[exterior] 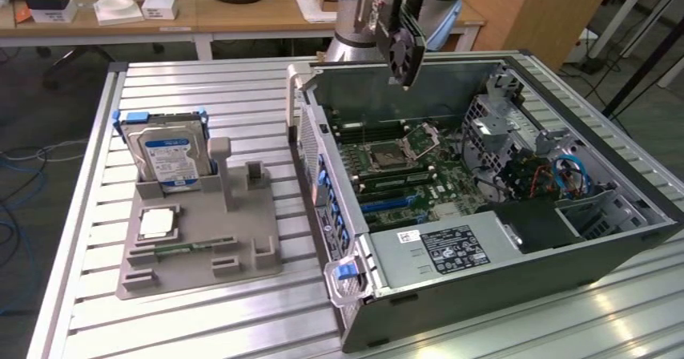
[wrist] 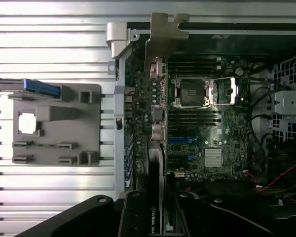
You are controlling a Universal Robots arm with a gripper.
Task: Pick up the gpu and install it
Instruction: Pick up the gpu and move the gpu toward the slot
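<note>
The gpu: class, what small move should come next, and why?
Probably a short, slow descent toward the blue slots on the motherboard. The end effector grips the gpu, which hangs well above the open computer case, clear of the board, so there seems to be room to descend before any fine lining up.

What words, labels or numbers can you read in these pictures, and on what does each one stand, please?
"NVIDIA QUA", the rest hidden: on the gpu.
Blue label on the hard drive: too small to read.
Black label on the power supply: too small to read.
</note>
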